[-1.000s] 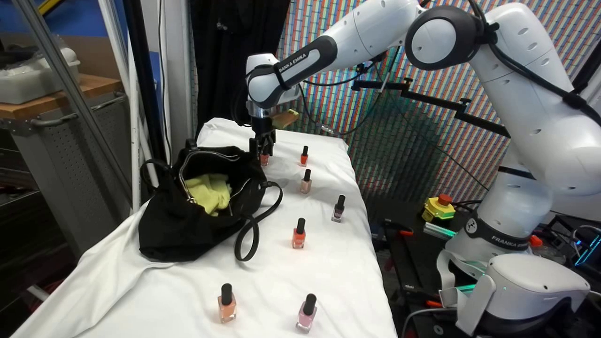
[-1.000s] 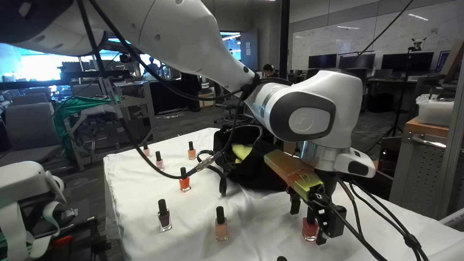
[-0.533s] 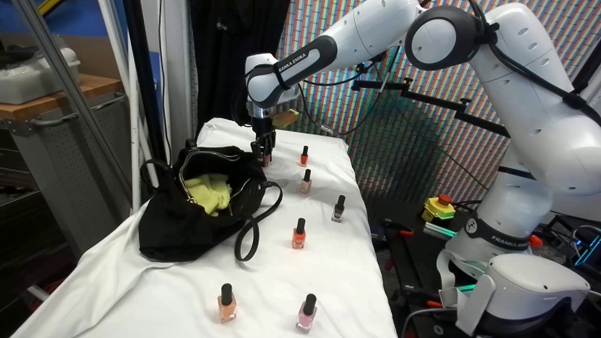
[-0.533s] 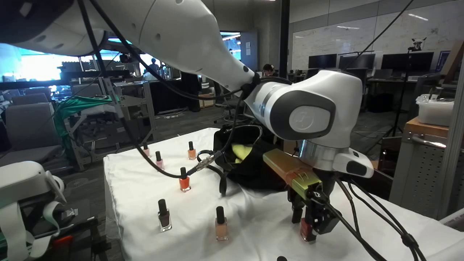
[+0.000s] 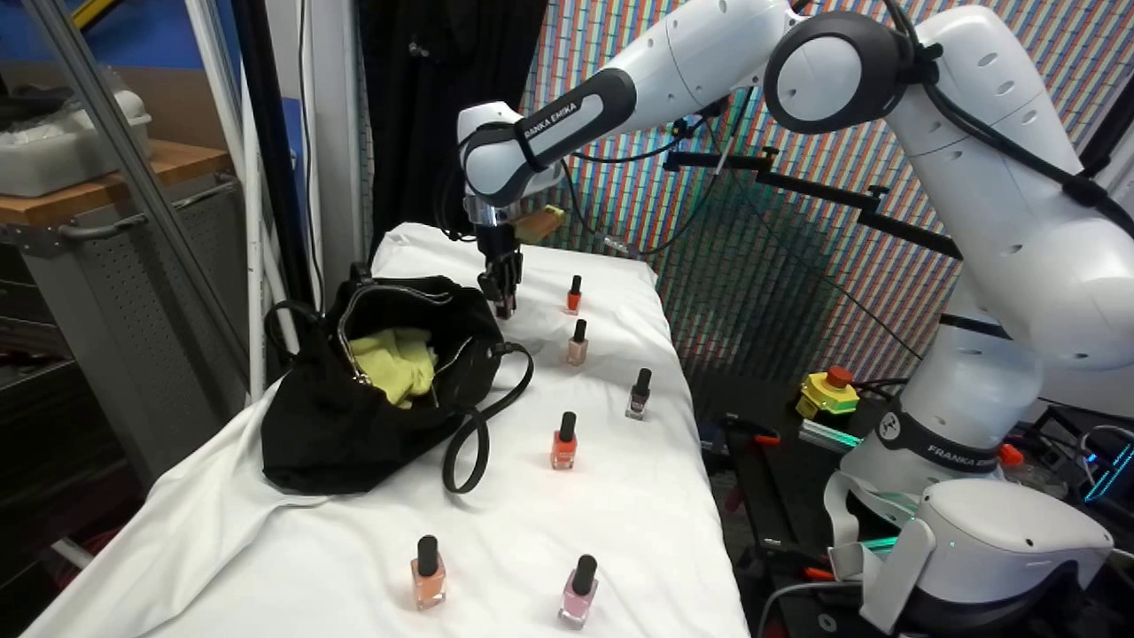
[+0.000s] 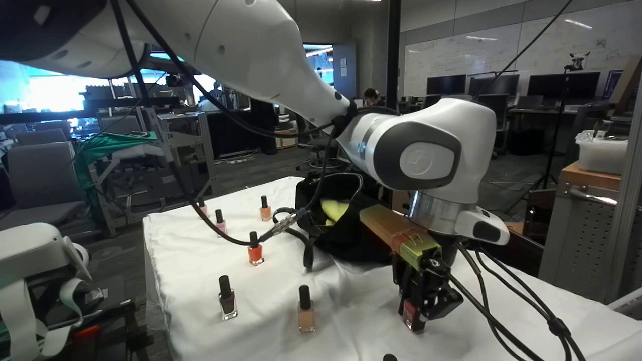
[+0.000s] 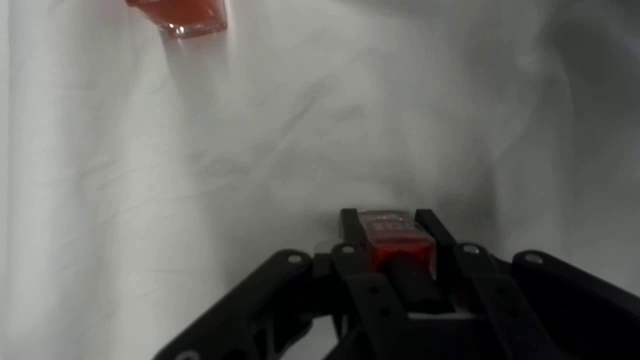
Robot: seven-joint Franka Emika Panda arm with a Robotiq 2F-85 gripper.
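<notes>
My gripper (image 7: 387, 216) is shut on a small red nail polish bottle (image 7: 403, 249), a finger against each side of its glass body. The black cap points back between the fingers, partly lost in the dark. In an exterior view the red bottle (image 6: 411, 318) leans slightly under the gripper, at the white cloth; whether its base touches the cloth I cannot tell. An orange-red bottle (image 7: 186, 14) shows at the top left of the wrist view. Beside the gripper stands an open black bag (image 5: 354, 443) with a yellow cloth (image 5: 395, 363) inside.
Several more polish bottles stand upright on the white cloth: beige (image 5: 577, 352), dark purple (image 5: 636, 406), coral (image 5: 563, 452), peach (image 5: 429, 587) and pink (image 5: 577, 604). A bag strap (image 5: 469, 456) loops onto the cloth. A cable (image 6: 235, 244) hangs from the arm.
The fingers have come together around the red bottle. Gripper and bottle have shifted a little, leftward in an exterior view, and the bottle has gone from upright to slightly tilted.
</notes>
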